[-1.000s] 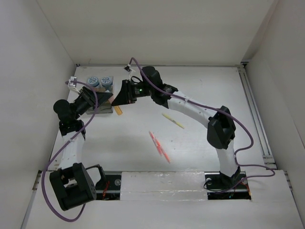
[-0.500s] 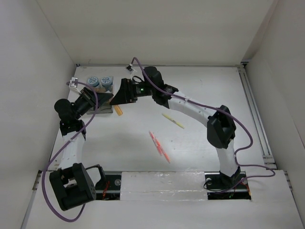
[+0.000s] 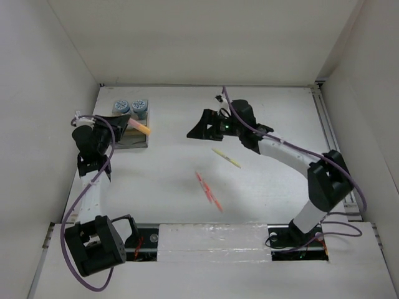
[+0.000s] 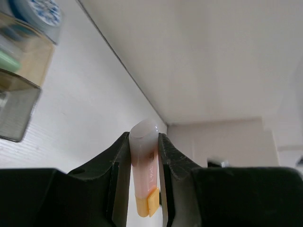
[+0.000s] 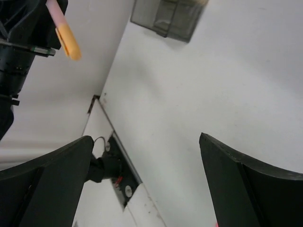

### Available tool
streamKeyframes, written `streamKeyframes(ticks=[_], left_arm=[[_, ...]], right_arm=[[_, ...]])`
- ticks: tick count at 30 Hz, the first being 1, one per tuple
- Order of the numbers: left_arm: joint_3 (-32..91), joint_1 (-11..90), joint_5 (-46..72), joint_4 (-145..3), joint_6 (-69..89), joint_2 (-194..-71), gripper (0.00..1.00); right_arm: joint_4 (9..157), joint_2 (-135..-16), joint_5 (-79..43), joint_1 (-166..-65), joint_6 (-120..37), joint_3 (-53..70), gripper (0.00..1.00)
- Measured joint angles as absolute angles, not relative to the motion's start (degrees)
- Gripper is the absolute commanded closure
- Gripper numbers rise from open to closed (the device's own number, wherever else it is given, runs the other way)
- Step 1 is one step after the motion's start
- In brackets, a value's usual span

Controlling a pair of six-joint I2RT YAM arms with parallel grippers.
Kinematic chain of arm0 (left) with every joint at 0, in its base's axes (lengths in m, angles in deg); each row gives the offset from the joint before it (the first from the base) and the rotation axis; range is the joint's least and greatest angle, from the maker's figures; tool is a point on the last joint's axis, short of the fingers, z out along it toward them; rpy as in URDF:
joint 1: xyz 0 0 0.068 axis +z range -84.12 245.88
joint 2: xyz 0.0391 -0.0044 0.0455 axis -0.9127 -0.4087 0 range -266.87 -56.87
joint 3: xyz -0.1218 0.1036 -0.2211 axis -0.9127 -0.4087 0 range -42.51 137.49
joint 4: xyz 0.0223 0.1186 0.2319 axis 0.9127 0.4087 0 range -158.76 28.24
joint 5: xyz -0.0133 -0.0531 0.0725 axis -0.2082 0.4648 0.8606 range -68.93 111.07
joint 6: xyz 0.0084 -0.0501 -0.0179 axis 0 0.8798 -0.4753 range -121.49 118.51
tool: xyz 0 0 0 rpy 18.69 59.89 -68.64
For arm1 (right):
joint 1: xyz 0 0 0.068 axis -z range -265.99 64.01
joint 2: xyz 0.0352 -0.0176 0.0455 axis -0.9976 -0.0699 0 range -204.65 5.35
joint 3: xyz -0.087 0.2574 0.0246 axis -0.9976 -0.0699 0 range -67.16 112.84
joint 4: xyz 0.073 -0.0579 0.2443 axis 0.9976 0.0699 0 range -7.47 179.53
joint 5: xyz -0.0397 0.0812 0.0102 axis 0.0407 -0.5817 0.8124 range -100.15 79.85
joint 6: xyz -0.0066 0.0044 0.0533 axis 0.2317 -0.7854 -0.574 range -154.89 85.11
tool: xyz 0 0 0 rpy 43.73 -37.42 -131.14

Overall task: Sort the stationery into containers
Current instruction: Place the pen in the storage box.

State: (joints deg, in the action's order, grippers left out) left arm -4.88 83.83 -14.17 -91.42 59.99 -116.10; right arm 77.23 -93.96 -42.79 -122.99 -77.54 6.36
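My left gripper (image 3: 123,123) (image 4: 143,138) is shut on a highlighter (image 3: 139,128) (image 4: 143,165) with a pale pink body and an orange cap, held over the see-through grey plastic organiser (image 3: 133,142). Two blue-and-white cylinders (image 3: 120,106) (image 3: 139,106) stand at the organiser's far end. In the right wrist view the highlighter (image 5: 65,33) shows at the top left, the organiser (image 5: 168,18) at the top. My right gripper (image 3: 196,130) (image 5: 146,165) is open and empty, well right of the organiser. A pale yellow pen (image 3: 226,157) and two pink-red pens (image 3: 209,192) lie mid-table.
White walls enclose the table on the left, back and right. A metal rail (image 3: 333,146) runs along the right edge. The arm bases (image 3: 100,240) (image 3: 293,237) sit at the near edge, and the organiser stands close to the left wall.
My right gripper has opened, let go of the highlighter and drawn back to the right. My left gripper now holds the highlighter alone and has pulled back to the left.
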Motion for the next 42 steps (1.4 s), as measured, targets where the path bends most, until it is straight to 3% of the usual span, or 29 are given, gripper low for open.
streamKeyframes(ticks=[5,11,20,36,40,42], left_arm=[[-5.36,83.83,0.65,-93.06,67.85,-120.71,1.0],[-4.75,83.83,12.47,-97.69,74.78,-130.28,1.0],[3.99,83.02,21.5,-100.33,77.17,-144.25,1.0],[7.58,78.08,28.95,-100.2,76.95,-151.11,1.0],[7.58,78.08,28.8,-100.27,76.9,-153.21,0.9],[7.58,78.08,28.36,-100.31,76.93,-154.08,0.75]], right_arm=[[77.47,-80.23,-35.58,-122.57,-74.72,-5.9,0.0],[77.38,-72.23,-33.05,-125.33,-72.65,-13.51,0.0],[77.92,-70.75,-30.27,-132.32,-71.44,-17.51,0.0],[76.85,-71.25,-28.74,-135.51,-71.14,-20.81,0.0],[76.42,-71.95,-28.78,-135.58,-71.14,-20.81,0.0],[76.29,-72.6,-28.8,-135.58,-71.14,-20.81,0.0]])
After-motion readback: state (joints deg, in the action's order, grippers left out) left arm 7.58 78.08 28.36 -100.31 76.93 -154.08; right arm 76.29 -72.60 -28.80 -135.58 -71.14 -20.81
